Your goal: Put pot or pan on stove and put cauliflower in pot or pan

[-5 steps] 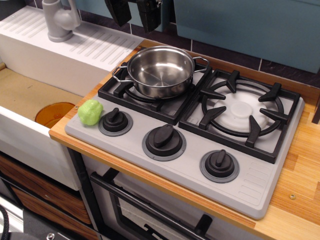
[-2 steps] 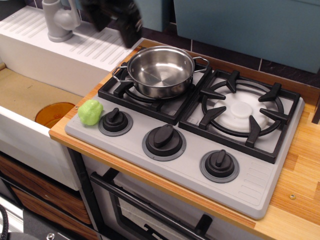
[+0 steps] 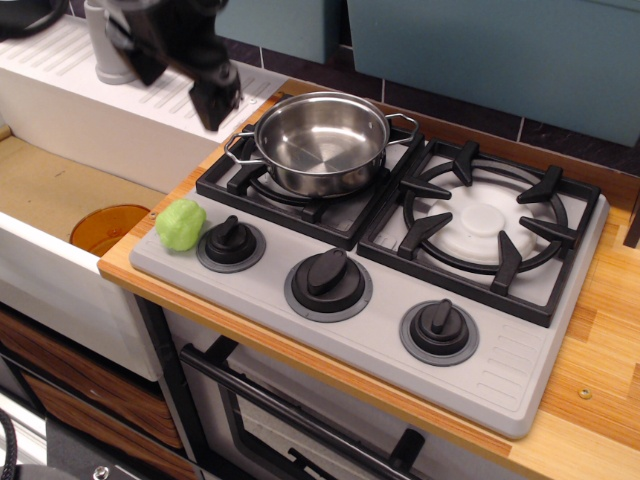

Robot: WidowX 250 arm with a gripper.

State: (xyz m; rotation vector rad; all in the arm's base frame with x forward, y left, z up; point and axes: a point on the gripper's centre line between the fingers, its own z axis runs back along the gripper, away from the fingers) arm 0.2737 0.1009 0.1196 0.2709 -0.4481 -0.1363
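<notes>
The shiny steel pot (image 3: 320, 142) stands empty on the left burner grate of the grey stove (image 3: 540, 370). The light-green cauliflower (image 3: 181, 224) sits on the stove's front left corner, touching the left knob's ring. My black gripper (image 3: 176, 86) hangs blurred at the upper left, above the white drainboard, left of the pot and well above the cauliflower. Its fingers stand apart and hold nothing.
A sink basin lies to the left, with an orange disc (image 3: 108, 228) in it. A grey faucet (image 3: 113, 40) stands at the back of the white drainboard (image 3: 150, 110). The right burner (image 3: 485, 215) is bare. Wooden counter (image 3: 600, 300) borders the stove on the right.
The gripper has moved left and down, from above the pot's back edge to over the drainboard left of the pot. Pot and cauliflower have not moved.
</notes>
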